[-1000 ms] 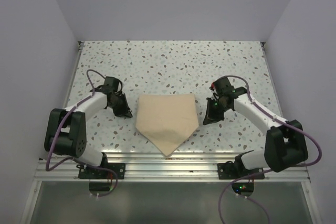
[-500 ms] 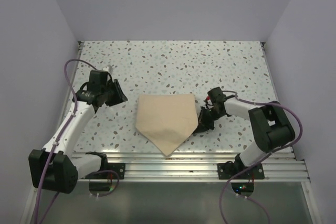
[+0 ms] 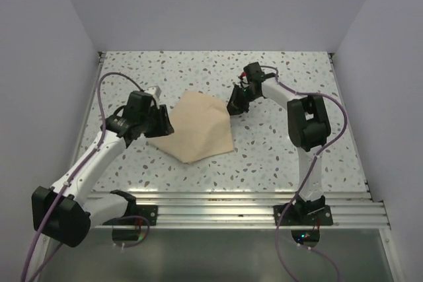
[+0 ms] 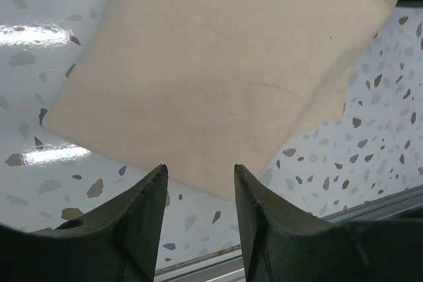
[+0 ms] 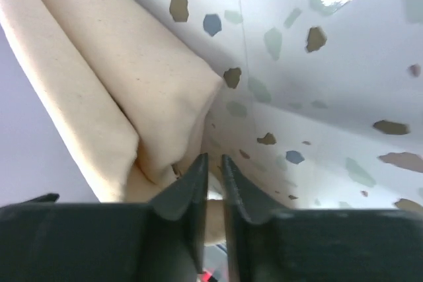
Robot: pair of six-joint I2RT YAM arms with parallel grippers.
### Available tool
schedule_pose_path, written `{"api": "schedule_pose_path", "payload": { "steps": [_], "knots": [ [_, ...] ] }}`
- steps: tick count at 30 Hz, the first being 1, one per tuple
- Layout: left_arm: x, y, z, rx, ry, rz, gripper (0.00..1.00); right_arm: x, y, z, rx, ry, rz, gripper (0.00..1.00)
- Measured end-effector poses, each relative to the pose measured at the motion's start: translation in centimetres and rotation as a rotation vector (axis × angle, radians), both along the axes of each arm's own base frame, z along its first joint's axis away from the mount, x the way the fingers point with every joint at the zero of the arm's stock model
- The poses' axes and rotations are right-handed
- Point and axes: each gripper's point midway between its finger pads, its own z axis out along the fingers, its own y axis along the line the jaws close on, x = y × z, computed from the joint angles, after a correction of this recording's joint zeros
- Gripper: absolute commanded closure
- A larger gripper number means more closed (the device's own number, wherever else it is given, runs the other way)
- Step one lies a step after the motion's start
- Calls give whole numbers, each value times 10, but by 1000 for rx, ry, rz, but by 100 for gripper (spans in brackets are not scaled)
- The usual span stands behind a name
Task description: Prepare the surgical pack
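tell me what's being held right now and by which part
The right gripper pinches the beige cloth at its far right corner. The left gripper is open at the cloth's left edge, holding nothing.

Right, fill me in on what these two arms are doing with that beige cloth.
Both arms are at the folded beige cloth, which lies in the middle of the speckled table. The right gripper has its fingers almost shut and appears to pinch the cloth's far right corner. The left gripper is open at the cloth's left edge and grips nothing. Whatever the folds contain is hidden.
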Motion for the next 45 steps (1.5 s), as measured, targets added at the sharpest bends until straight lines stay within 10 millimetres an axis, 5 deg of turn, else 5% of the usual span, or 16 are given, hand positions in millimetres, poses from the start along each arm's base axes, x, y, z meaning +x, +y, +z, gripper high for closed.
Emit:
{"api": "schedule_pose_path", "payload": {
  "steps": [5,9,14,21,27,33,40,45],
  "knots": [
    [-8,-43,-9,120,21,-135,41,1,-32,-11,-79,4,-7,33],
    [-20,-76,-21,212,25,-228,41,-33,-74,-28,-184,51,4,23],
    [-24,-97,-43,352,79,-248,38,-88,-105,-16,-262,42,54,1],
    [-10,-133,-59,574,46,-310,33,-138,-116,3,-243,-35,77,1],
    [-8,-116,-83,771,80,-314,32,-169,-118,-7,-216,-1,68,1],
    [-4,-100,-91,886,83,-296,35,-167,-114,-2,-182,-41,62,1],
    [-2,-98,-92,919,74,-315,64,-165,-110,-2,-158,-56,63,1],
    [0,-99,-99,954,85,-340,73,-164,-109,-2,-154,-61,63,1]
  ]
}}
